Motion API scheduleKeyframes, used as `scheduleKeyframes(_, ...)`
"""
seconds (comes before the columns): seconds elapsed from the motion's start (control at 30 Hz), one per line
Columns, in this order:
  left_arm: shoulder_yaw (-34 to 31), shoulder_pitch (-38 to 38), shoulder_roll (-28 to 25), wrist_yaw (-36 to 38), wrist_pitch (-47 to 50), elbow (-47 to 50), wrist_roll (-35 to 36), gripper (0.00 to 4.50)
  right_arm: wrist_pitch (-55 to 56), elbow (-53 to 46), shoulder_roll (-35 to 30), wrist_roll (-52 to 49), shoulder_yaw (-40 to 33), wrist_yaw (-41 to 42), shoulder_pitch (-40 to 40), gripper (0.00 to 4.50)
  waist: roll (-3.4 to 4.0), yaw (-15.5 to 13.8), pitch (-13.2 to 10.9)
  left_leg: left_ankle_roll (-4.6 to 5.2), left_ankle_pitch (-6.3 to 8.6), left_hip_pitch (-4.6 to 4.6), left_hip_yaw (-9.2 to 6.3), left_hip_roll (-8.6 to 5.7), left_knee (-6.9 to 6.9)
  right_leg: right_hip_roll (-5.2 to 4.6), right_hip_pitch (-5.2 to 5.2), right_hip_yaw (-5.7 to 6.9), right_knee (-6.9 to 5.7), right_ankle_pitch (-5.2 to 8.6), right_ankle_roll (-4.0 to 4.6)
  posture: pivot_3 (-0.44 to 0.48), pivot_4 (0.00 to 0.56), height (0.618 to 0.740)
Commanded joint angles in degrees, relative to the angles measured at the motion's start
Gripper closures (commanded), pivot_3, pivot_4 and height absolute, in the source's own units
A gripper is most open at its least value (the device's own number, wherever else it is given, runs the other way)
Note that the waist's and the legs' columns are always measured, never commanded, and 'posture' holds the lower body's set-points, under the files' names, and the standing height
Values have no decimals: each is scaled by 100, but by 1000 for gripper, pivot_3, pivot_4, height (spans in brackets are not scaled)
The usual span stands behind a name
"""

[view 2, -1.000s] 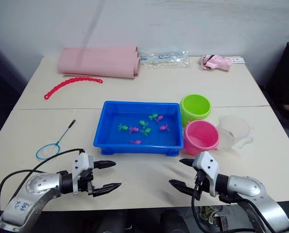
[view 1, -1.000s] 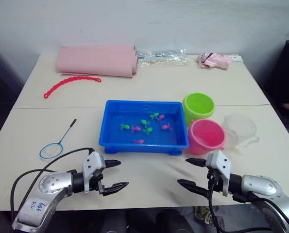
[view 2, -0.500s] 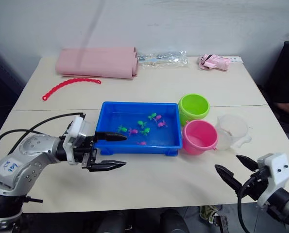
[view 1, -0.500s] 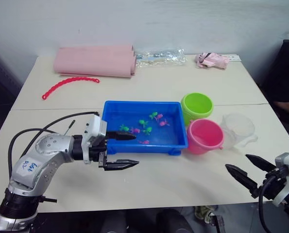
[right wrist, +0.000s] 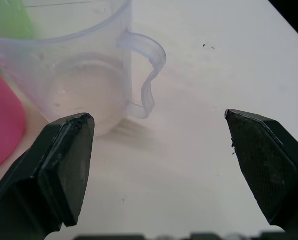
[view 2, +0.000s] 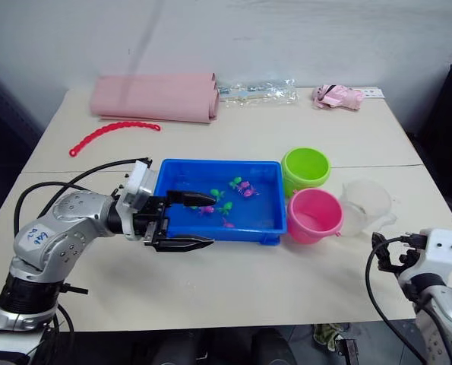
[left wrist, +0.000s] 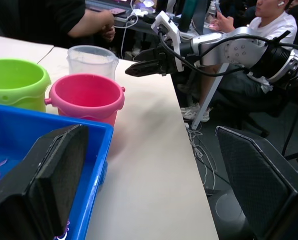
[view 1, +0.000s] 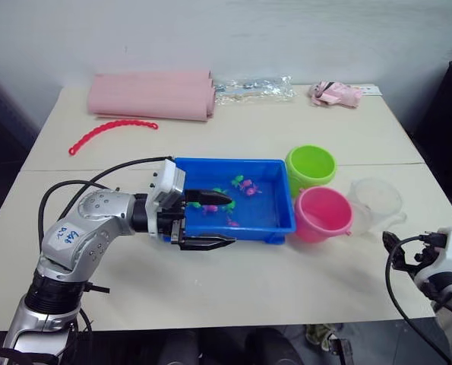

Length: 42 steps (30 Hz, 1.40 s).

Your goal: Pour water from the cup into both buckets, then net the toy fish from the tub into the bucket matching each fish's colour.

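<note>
The clear plastic cup [right wrist: 83, 75] stands on the table just beside the pink bucket [view 1: 322, 214], handle toward your right gripper [right wrist: 159, 165], whose jaws gape wide just short of it. Pouring looks not yet begun; next, close on that handle. Your left gripper [view 1: 210, 220], jaws apart, straddles the blue tub's [view 1: 282, 226] near rim.

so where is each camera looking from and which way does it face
Head stereo pair: looks forward and down on the table; left end effector is open across the shallow blue plastic tub.
Left wrist: looks along its fingers past the pink round plastic bucket to the right end effector.
Right wrist: open end effector faces the clear plastic cup.
Shared: cup and pink bucket.
</note>
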State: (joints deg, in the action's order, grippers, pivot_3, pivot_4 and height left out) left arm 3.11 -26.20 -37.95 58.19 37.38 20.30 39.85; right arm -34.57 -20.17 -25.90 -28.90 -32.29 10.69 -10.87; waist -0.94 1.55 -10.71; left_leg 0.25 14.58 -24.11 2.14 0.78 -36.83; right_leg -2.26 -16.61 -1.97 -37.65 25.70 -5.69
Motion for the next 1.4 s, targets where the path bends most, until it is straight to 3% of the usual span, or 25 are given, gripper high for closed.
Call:
scheduleKeyframes(0.03,-25,-103,50,-80,8,123,4,57,317,224,11,286,35,-145,281,0,0,0,0,0,0,-2,1,0,-1,0,0,-1,-2,0,0,0,150,740)
scheduleKeyframes(0.8,-189,-148,-73,-280,171,320,58,57,906,1485,299,964,244,-797,1676,0,1,16,0,0,-1,0,1,0,-4,-1,1,-1,-7,0,0,0,150,740)
scheduleKeyframes(1.4,-442,-252,-132,-460,367,358,194,57,1951,2792,112,1304,480,-438,2197,0,2,16,-1,-1,-1,-1,1,0,-6,-1,1,0,-8,0,0,0,150,740)
